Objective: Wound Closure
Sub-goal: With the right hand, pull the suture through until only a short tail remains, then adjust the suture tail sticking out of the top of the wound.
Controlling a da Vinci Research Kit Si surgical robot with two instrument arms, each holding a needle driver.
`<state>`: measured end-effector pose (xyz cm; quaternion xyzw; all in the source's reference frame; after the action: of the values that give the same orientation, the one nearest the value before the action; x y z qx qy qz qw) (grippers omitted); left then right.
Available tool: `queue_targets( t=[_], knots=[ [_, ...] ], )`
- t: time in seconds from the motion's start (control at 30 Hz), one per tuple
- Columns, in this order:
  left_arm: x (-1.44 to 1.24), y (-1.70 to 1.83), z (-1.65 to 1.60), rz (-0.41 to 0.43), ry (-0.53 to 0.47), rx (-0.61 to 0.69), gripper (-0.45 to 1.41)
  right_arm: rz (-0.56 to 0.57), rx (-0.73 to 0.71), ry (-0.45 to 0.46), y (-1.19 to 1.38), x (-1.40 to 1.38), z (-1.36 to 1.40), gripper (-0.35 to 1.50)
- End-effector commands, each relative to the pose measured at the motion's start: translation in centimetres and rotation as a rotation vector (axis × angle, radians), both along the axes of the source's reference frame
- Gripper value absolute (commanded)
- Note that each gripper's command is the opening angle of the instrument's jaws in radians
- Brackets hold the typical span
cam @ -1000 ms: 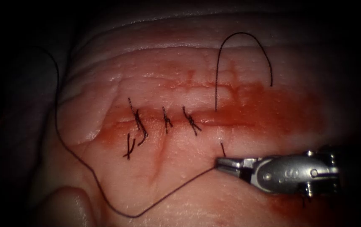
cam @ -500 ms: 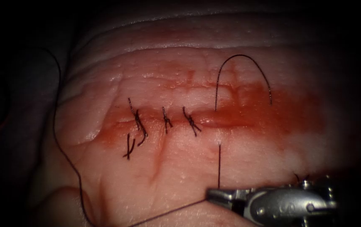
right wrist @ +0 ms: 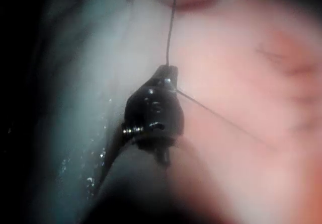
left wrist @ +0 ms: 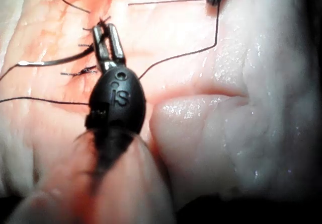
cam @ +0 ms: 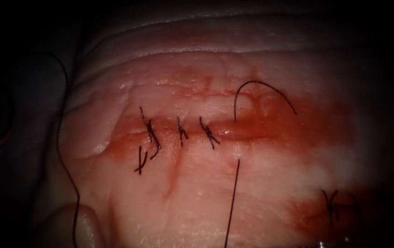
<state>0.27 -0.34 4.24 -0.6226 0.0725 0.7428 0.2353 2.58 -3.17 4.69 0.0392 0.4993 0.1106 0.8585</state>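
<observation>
Three knots (cam: 182, 131) tied. Right tool (right wrist: 170, 73) clamped on thread (cam: 233, 202) near side; loop (cam: 261, 85) far of cut (cam: 252, 128). Draw straight, gently, keep a tail. Left tool (left wrist: 108, 40) jaws holding the needle (left wrist: 55, 61).

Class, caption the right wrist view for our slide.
Right arm's dark tool shut on thin dark thread above pale pink tissue.
</observation>
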Motion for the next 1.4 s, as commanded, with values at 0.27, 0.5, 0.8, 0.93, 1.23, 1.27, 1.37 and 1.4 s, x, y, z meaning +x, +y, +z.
queue_targets(
  t=[0.27,0.5,0.8,0.93,1.23,1.27,1.37,1.4],
  knots=[
    [-0.05,-0.02,0.08,0.001,-0.001,0.0,-0.45,-0.036,0.053,0.058,-0.33,0.25,-0.29,-0.35],
    [-0.05,-0.02,0.1,0.003,0.001,0.0,-0.45,-0.049,0.069,0.074,-0.34,0.3,-0.31,-0.32],
    [-0.05,-0.01,0.11,0.003,0.001,0.0,-0.45,0.054,0.057,0.143,0.2,-0.3,-0.16,0.81],
    [-0.05,-0.01,0.12,0.003,0.001,0.0,-0.45,0.177,0.194,0.135,0.47,-0.7,-0.08,0.94],
    [-0.07,0.0,0.19,0.001,0.002,-0.002,-0.45,0.47,0.417,0.139,1.0,-1.25,0.29,0.84],
    [-0.09,-0.01,0.2,0.003,0.002,-0.003,-0.45,0.532,0.448,0.146,1.07,-1.27,0.37,0.88],
    [-0.14,-0.03,0.21,0.013,0.0,-0.005,-0.45,0.634,0.551,0.151,1.23,-1.3,0.58,0.82],
    [-0.19,-0.04,0.23,0.019,-0.001,-0.008,-0.45,0.698,0.623,0.151,1.36,-1.31,0.73,0.82]
  ],
)
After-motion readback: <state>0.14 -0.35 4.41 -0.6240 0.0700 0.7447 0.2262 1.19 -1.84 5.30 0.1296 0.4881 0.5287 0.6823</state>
